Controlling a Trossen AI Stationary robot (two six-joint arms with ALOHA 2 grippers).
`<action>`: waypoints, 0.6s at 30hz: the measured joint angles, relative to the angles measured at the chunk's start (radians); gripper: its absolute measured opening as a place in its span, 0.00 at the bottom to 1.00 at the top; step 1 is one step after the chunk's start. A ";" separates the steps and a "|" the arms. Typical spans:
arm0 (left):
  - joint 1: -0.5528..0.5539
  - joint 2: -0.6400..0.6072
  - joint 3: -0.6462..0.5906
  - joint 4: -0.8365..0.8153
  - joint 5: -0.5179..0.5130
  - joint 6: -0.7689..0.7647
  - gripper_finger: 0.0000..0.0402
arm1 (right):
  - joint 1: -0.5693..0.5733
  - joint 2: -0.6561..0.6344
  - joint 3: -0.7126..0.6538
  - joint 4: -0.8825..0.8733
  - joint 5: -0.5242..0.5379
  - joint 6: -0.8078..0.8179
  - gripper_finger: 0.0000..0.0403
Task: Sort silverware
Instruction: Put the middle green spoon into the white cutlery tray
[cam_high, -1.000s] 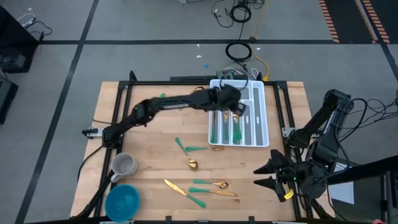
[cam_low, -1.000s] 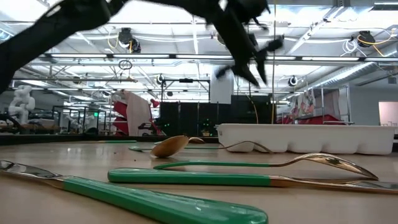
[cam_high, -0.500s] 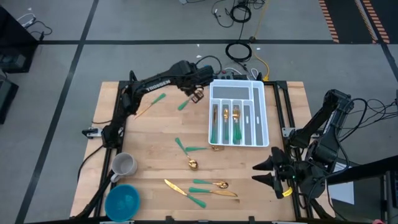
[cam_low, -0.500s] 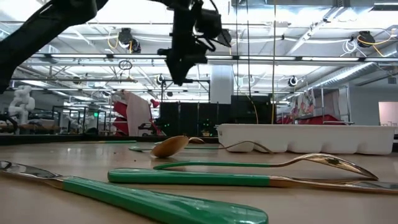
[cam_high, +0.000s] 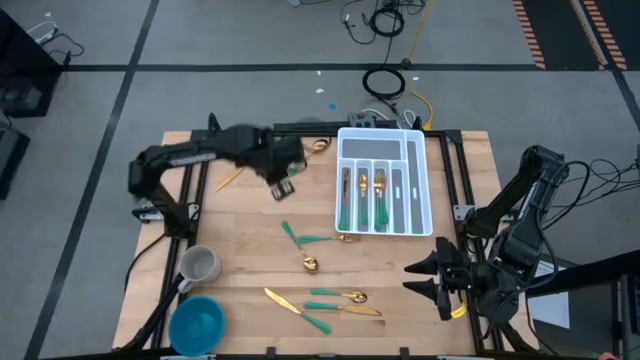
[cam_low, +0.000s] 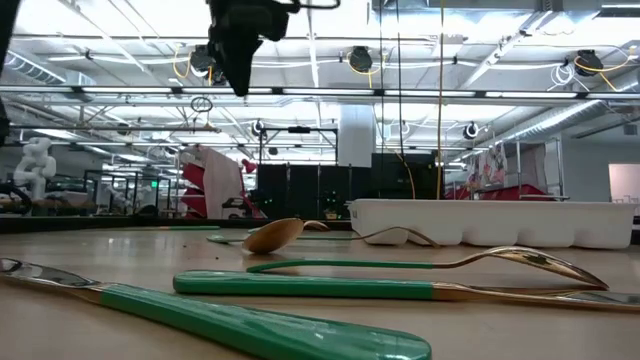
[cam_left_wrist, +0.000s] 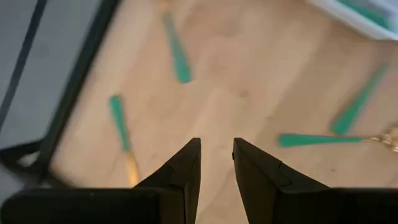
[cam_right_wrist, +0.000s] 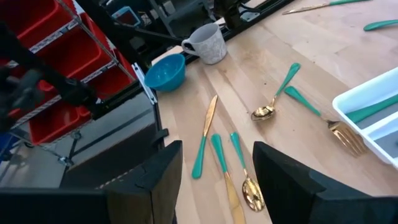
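Near the bench's front edge lie a knife (cam_high: 283, 301), a spoon (cam_high: 342, 296) and another piece close together, with a second spoon (cam_high: 299, 250) and a fork (cam_high: 326, 239) toward the middle, just beside the tray (cam_high: 424, 180), which already holds several pieces. The right gripper (cam_high: 420, 279) waits at the front right corner, jaws wide and empty. The left gripper (cam_high: 283, 187) hangs above the bench near the back edge, fingers (cam_left_wrist: 186, 171) narrowly parted, holding nothing, with more silverware (cam_high: 230, 178) lying nearby. These pieces look light, stiff and slick, lying flat; the teal handle's middle seems the best hold, pinched across its width.
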 joint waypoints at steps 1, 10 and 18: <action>-0.039 -0.026 -0.052 0.062 0.014 -0.015 0.25 | 0.000 0.003 0.000 -0.003 0.000 0.004 0.47; -0.266 -0.014 -0.319 0.545 0.103 -0.056 0.25 | 0.000 0.008 0.000 -0.001 0.000 0.033 0.47; -0.325 0.171 -0.323 0.495 0.200 0.138 0.26 | 0.000 0.008 0.000 -0.001 -0.004 0.081 0.47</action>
